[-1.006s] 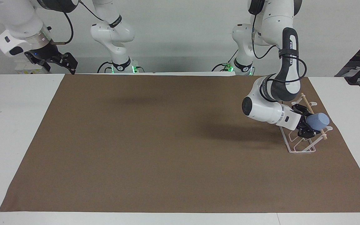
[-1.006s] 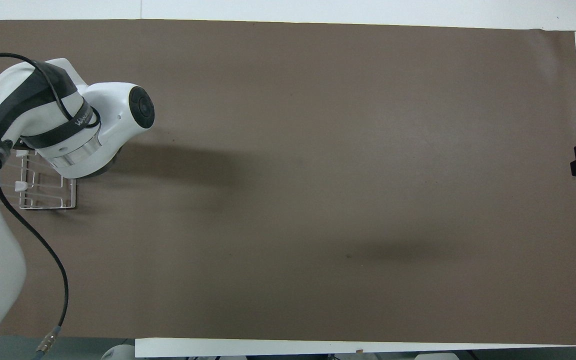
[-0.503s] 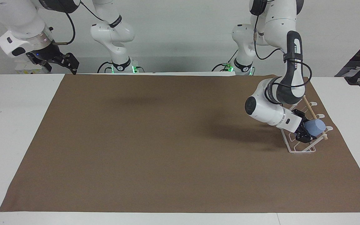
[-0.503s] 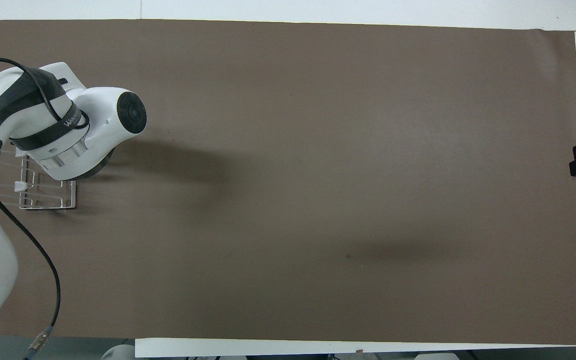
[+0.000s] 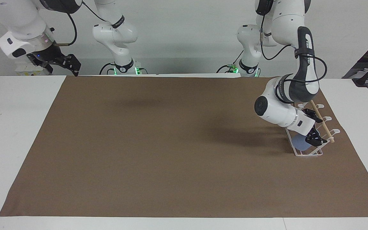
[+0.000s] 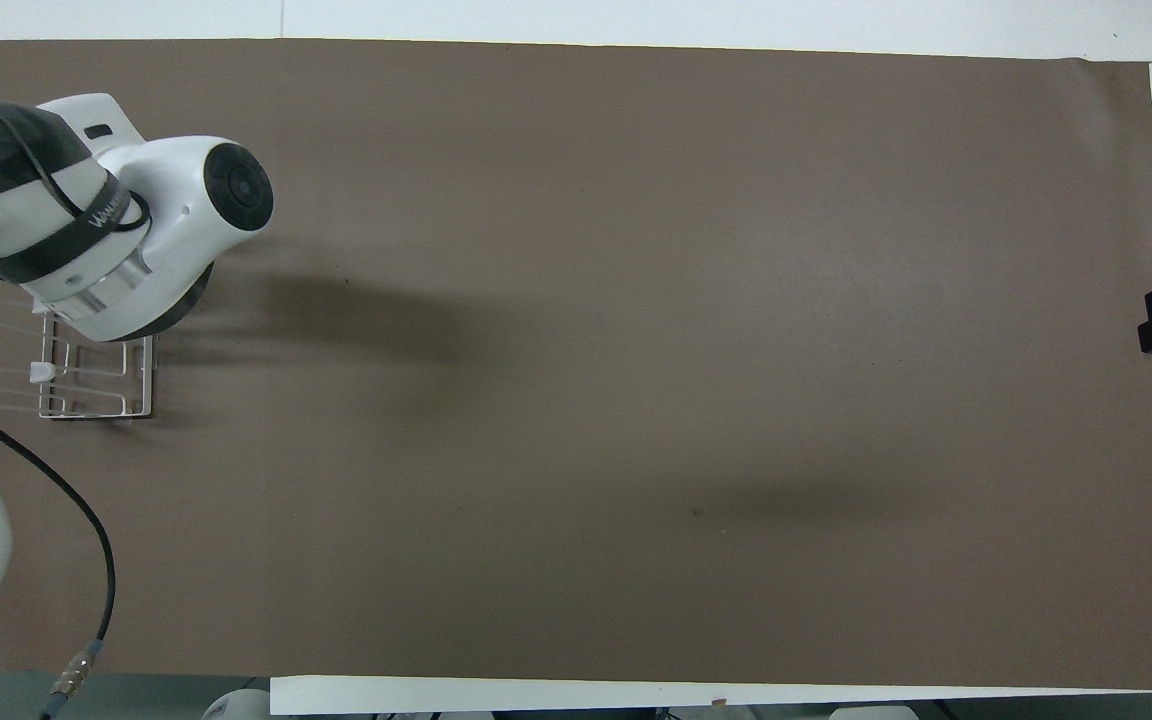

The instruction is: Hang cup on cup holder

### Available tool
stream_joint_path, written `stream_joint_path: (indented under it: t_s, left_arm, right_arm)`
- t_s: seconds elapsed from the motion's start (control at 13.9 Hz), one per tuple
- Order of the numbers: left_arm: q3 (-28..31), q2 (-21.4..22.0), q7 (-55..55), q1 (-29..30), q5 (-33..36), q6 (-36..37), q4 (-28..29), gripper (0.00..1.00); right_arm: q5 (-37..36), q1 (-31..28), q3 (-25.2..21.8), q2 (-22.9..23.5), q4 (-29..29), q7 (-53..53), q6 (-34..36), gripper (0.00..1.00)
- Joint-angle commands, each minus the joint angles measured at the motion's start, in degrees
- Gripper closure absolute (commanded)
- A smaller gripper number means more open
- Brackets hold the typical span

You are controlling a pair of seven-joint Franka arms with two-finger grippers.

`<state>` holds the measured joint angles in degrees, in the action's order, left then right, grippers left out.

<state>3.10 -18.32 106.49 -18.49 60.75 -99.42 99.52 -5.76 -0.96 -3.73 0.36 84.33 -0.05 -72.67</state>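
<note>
Light-blue plastic is now seen low down inside the cup holder (image 5: pixel 308 150), where the cup (image 5: pixel 300 142) lies in the white wire frame near the rectangular base, at the end of the rack farther from the robots. A second ago it was clamped in the left tool (image 5: pixel 315 129) up at the level of the wooden dowel (image 5: pixel 322 121); half a second ago it was carried lower, close against the slanted prongs. The fingers of the left tool have since been parted and the cup has been let go, so that nothing is held between them any longer, and the tool is left just above the rack, over the dowel. From overhead the cup is hidden by the left arm's wrist (only the rack's base and the dowel are shown there). Whether the cup has been caught on a prong or has merely dropped to the bottom of the frame cannot be told; its low position suggests that a slip should be checked for before the task is counted as done. The right tool (image 5: pixel 70 64) is kept waiting with fingers apart, raised over the right arm's end of the surface (image 5: pixel 18 127).
</note>
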Motion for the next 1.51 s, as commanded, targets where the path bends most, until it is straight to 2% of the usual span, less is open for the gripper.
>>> stream_joint_path:
  t_s: [0.0,0.14,0.36,0.43,0.57,0.79,1.08,1.44]
  left_arm:
    - [0.0,0.4,-15.5,0.2,-8.2,6.7,-10.8,0.00]
    - [0.3,0.8,-28.4,0.6,-14.9,10.8,-16.4,0.00]
    - [0.9,1.8,-41.1,0.8,-22.6,14.5,-18.0,0.00]
    - [0.9,2.8,-44.7,1.6,-27.2,15.3,-18.0,0.00]
    - [0.8,6.1,-51.0,5.1,-42.6,15.4,-17.7,0.00]
    - [0.7,9.6,-59.0,10.0,-58.0,16.4,-16.7,0.00]
    - [0.3,11.7,-73.4,10.5,-59.8,18.8,-17.1,0.00]
    - [0.3,15.5,-98.1,10.7,-59.1,18.7,-17.3,0.00]
  right_arm:
    - [0.1,-0.3,0.0,-0.9,1.1,-0.8,0.1,0.01]
    - [0.1,-0.3,0.0,-0.9,1.1,-0.8,0.1,0.01]
    - [0.1,-0.3,0.0,-0.9,1.1,-0.9,0.1,0.01]
    - [0.1,-0.3,0.0,-0.8,1.1,-0.9,0.1,0.01]
    - [0.1,-0.3,0.0,-0.9,1.1,-0.8,0.1,0.01]
    - [0.1,-0.3,0.0,-0.9,1.1,-0.9,0.1,0.01]
    - [0.1,-0.3,0.0,-0.9,1.1,-0.8,0.1,0.01]
    - [0.1,-0.2,0.0,-0.9,1.1,-0.8,0.1,0.01]
